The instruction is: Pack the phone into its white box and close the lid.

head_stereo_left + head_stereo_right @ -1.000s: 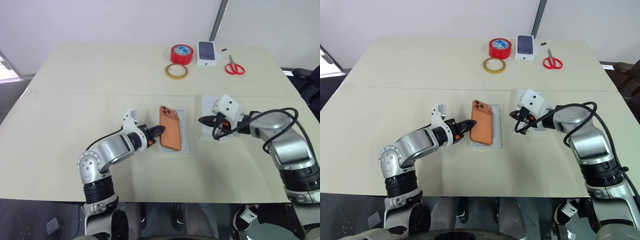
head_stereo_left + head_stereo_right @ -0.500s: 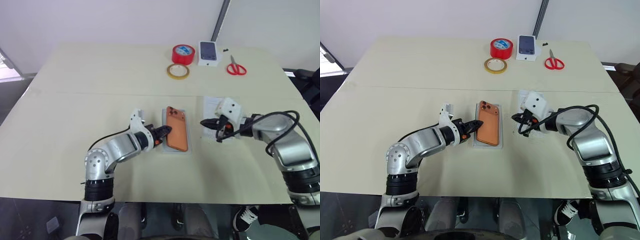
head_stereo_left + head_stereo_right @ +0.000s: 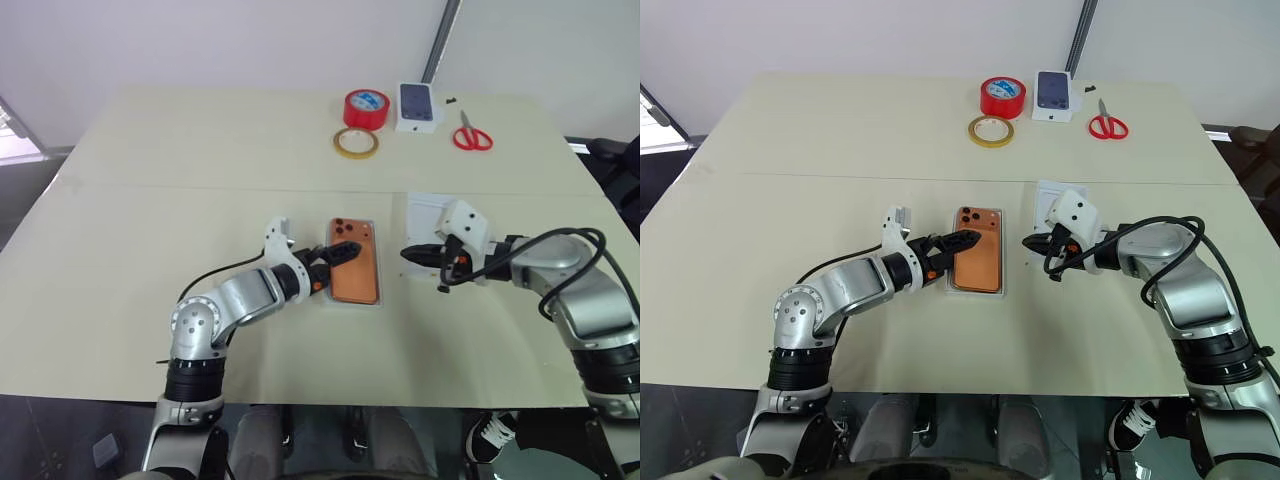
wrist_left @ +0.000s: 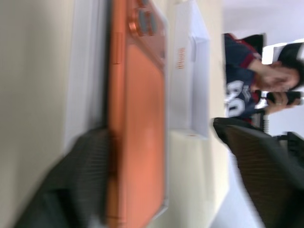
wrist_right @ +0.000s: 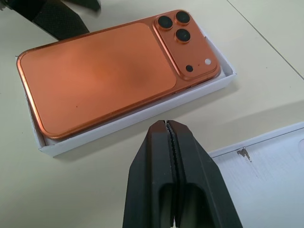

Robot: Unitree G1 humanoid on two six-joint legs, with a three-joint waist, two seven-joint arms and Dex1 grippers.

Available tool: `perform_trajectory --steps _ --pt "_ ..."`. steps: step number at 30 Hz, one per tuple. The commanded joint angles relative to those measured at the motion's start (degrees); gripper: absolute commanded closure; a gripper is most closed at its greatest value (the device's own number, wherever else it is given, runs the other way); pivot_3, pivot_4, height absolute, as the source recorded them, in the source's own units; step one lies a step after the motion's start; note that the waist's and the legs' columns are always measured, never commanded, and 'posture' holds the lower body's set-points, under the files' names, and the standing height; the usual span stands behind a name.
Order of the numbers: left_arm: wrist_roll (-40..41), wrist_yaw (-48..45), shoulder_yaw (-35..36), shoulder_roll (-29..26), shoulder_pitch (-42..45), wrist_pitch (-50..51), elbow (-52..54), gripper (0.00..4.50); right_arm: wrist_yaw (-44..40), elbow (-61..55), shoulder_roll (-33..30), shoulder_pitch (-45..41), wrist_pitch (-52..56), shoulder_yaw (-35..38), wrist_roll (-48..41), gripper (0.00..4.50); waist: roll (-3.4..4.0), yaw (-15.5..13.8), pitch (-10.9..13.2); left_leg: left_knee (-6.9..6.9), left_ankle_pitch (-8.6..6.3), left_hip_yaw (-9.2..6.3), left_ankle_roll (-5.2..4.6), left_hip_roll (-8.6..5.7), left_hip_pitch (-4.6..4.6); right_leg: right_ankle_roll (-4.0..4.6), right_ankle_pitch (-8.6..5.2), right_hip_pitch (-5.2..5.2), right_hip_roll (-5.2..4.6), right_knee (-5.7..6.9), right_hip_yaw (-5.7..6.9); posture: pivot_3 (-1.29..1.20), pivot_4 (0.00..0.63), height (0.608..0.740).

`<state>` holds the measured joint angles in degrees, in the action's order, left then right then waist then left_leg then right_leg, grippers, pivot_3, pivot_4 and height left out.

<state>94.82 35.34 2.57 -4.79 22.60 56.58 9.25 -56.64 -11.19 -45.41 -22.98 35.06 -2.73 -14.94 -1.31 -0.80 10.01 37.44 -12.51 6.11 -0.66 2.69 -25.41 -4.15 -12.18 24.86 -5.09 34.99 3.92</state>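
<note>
**Phone seated in box; lid not yet fitted**

Left gripper (image 3: 335, 262): fingers spread, nothing held, one finger lying over the phone's near-left edge. Phone (image 5: 114, 66): orange, lens side up, laid in the box (image 5: 142, 111). Right gripper (image 5: 172, 142): clenched empty, just right of the box. Lid (image 3: 425, 215): on the table right of the box, behind the right gripper. Risk judged: the phone could be dragged askew or lifted if the left finger is withdrawn carelessly; the lid would then jam.

Lid (image 3: 432, 215) partly behind right arm
</note>
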Motion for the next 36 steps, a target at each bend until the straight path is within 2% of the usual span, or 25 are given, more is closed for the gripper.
perform_trajectory --steps 1,6,10,14,17,19,23,24,30,36 --pt "1.13 -0.69 -0.19 -1.98 0.29 -0.39 2.35 0.09 0.31 -2.08 -1.10 -0.20 -0.22 2.07 -1.04 4.50 0.00 0.01 0.00 0.00 0.00 -0.01 0.00 0.00 0.00 0.00 0.00 0.00 0.01 0.00 0.00 0.00 0.150 0.740" --pt "2.51 -1.61 -0.13 -7.60 1.42 0.96 4.92 0.09 0.61 -1.63 -1.13 -0.68 -0.39 1.74 -0.69 4.50 0.01 0.09 0.00 -0.02 0.00 -0.02 0.00 0.03 0.01 0.00 0.00 0.02 0.04 0.01 0.00 0.00 0.150 0.740" --pt "2.74 -3.90 -0.34 -14.62 2.93 2.88 7.50 0.09 1.60 -0.29 -1.53 -2.03 -0.29 0.53 1.17 4.50 0.02 0.02 0.00 -0.02 0.00 -0.01 0.01 0.03 0.00 0.00 0.00 0.02 0.01 0.01 0.00 0.00 0.150 0.740" --pt "0.84 -6.89 0.10 -19.49 4.22 3.06 9.03 0.09 1.32 -0.37 -2.20 -3.24 0.93 -0.97 2.06 4.50 0.02 0.05 0.01 -0.03 -0.01 0.00 0.02 0.02 -0.01 0.00 0.00 0.03 -0.03 -0.02 0.00 0.00 0.150 0.740" --pt "-10.41 -12.46 -1.90 -26.68 5.84 4.57 11.07 0.93 2.27 -1.72 -1.73 -6.09 3.77 -4.45 4.14 4.50 0.03 0.21 0.02 -0.05 -0.01 0.01 0.02 0.03 -0.02 0.00 0.00 0.07 -0.02 -0.01 0.00 0.00 0.150 0.740" --pt "-16.88 -16.71 -4.67 -30.09 6.13 5.44 11.41 1.93 3.28 -2.09 -1.28 -7.57 5.26 -6.97 6.10 4.50 0.08 0.23 0.01 -0.10 -0.01 0.05 0.04 0.03 -0.01 0.03 0.01 0.12 0.04 0.00 -0.01 0.00 0.150 0.740" --pt "-27.89 -25.80 -10.29 -32.52 7.17 5.18 10.15 4.09 4.60 -2.49 -0.37 -9.15 5.82 -12.23 10.00 4.50 0.08 -0.07 0.02 -0.17 -0.04 0.07 0.11 0.03 -0.09 0.02 0.00 0.23 0.00 -0.02 -0.01 0.00 0.150 0.740" --pt "-30.47 -27.86 -11.70 -32.60 7.57 4.90 9.69 4.39 5.42 -2.24 -0.12 -9.52 5.65 -13.75 11.56 4.50 0.08 -0.07 0.02 -0.17 -0.05 0.07 0.13 0.02 -0.16 0.02 0.00 0.28 -0.03 -0.02 -0.01 0.00 0.150 0.740" --pt "-44.10 -38.55 -19.37 -29.78 11.42 3.57 4.92 4.39 7.40 0.37 2.39 -12.20 5.91 -19.06 16.83 4.50 0.08 0.06 0.03 -0.12 -0.03 0.12 0.10 0.01 -0.34 0.02 0.01 0.44 -0.07 -0.03 -0.01 0.00 0.150 0.740" --pt "-52.56 -45.89 -23.10 -24.31 14.31 3.59 0.61 4.39 6.92 1.35 4.56 -13.36 4.85 -22.63 19.79 4.50 0.08 0.11 0.03 -0.13 0.01 0.12 0.03 0.03 -0.35 0.01 0.01 0.45 0.00 -0.01 -0.02 0.00 0.150 0.740"
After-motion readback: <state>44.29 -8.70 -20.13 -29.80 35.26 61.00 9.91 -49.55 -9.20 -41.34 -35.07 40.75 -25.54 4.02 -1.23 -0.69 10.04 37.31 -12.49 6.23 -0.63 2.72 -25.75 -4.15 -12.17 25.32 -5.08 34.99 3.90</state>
